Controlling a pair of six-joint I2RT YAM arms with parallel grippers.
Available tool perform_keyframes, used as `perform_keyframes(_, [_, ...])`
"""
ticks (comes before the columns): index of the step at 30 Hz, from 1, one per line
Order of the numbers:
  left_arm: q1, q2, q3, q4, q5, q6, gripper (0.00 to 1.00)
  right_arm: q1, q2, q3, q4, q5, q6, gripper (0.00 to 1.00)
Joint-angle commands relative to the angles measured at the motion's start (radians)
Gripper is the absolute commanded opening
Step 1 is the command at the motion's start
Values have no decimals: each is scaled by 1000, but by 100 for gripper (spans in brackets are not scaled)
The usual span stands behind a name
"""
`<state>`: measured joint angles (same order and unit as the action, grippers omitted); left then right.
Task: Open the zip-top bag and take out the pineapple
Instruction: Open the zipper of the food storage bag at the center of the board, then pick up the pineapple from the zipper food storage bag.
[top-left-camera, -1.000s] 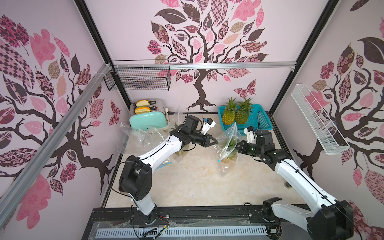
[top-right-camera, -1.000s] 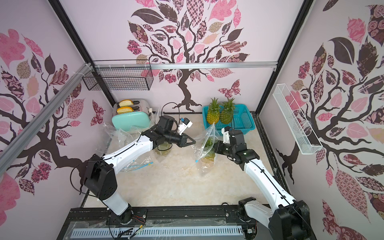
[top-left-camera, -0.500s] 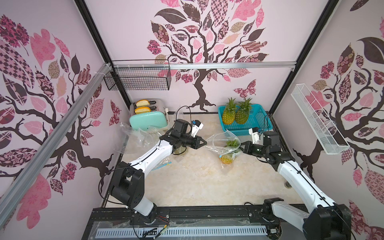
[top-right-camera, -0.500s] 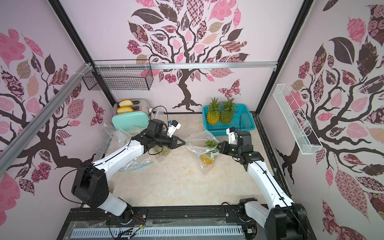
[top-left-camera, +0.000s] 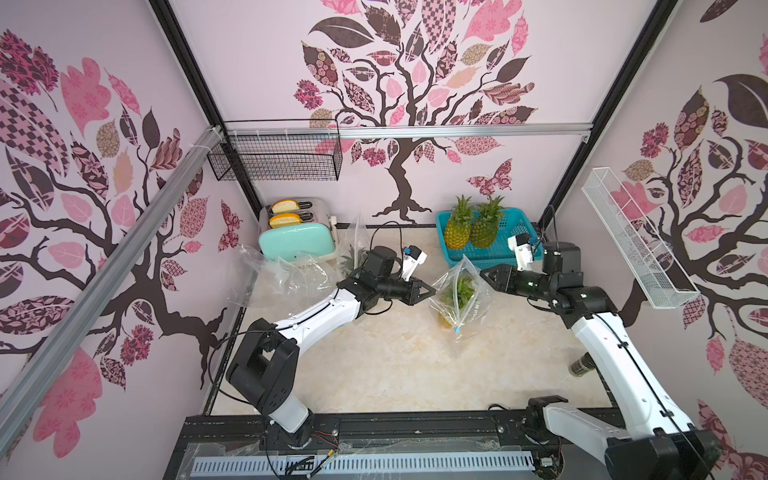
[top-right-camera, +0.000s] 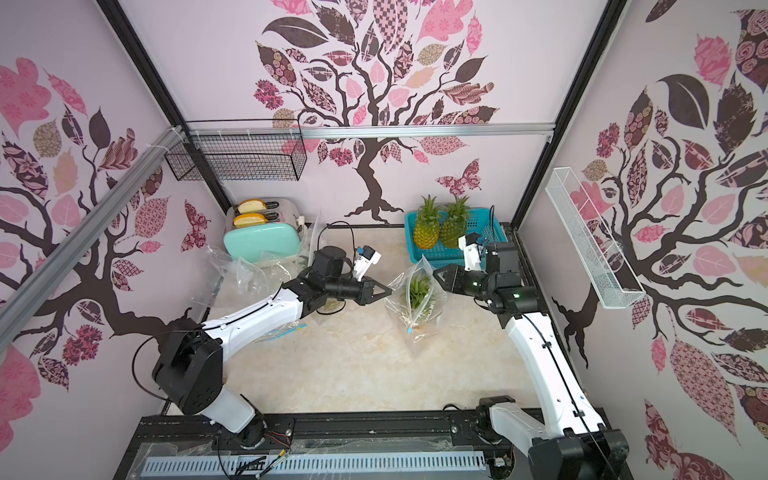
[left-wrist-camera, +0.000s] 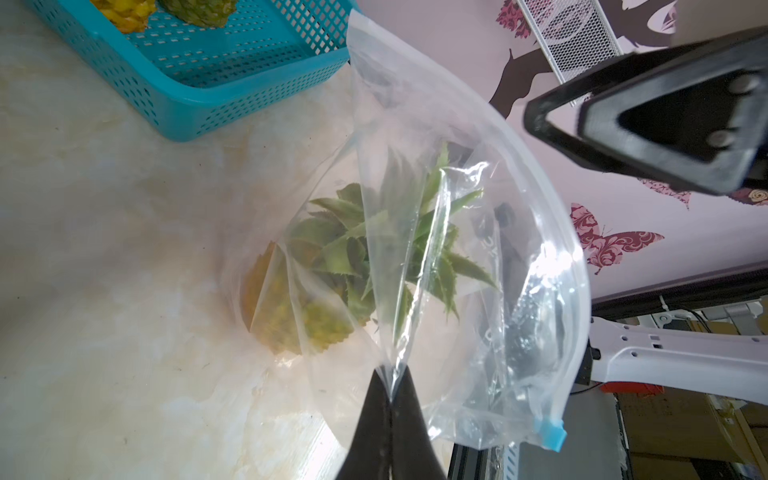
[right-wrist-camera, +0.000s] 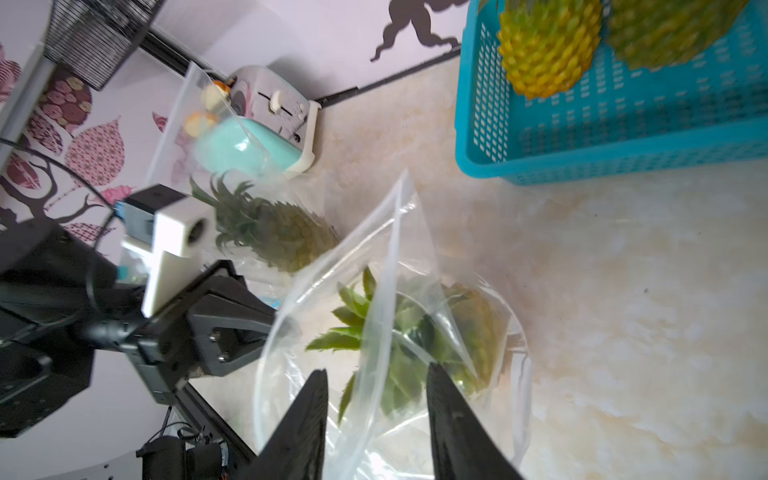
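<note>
Plastic film, clear and crinkled, forms the zip-top bag (top-left-camera: 473, 309), which stands near the middle of the pale marbled table (top-left-camera: 395, 365) with its mouth gaping upward and a blue slider (left-wrist-camera: 550, 434) at one end of the rim. Inside sits the pineapple (left-wrist-camera: 324, 282), knobbly yellow-green body low, spiky leaves up. The left gripper (left-wrist-camera: 390, 376) has its black fingers pressed together on a fold of the bag's left rim. The right gripper (right-wrist-camera: 376, 374) stands parted, wedge-shaped fingers above and outside the bag's right rim, clear of the film. A perforated teal basket (top-left-camera: 494, 261) lies just beyond the bag, far right; open tabletop stretches toward the near edge.
</note>
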<state>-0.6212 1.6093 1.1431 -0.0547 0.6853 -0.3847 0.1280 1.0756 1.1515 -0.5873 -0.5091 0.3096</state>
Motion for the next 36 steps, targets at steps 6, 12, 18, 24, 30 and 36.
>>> perform_keyframes(6, [8, 9, -10, 87, -4, -24, 0, 235, 78, 214, -193, 162, -13, 44])
perform_keyframes(12, [7, 1, -40, 104, -13, -23, 0, 241, 126, 157, -169, 158, -9, 44])
perform_keyframes(18, [8, -4, -62, 111, -24, -20, 0, 240, 144, 118, -163, 191, 1, 43])
perform_keyframes(24, [8, 1, -75, 140, -20, -30, 0, 243, 167, 113, -166, 191, -6, 43])
perform_keyframes(30, [10, 0, -88, 191, -19, -49, 0, 252, 227, 127, -193, 229, -29, 52])
perform_keyframes(36, [24, -6, -126, 265, -17, -75, 0, 270, 272, 137, -204, 287, -36, 56])
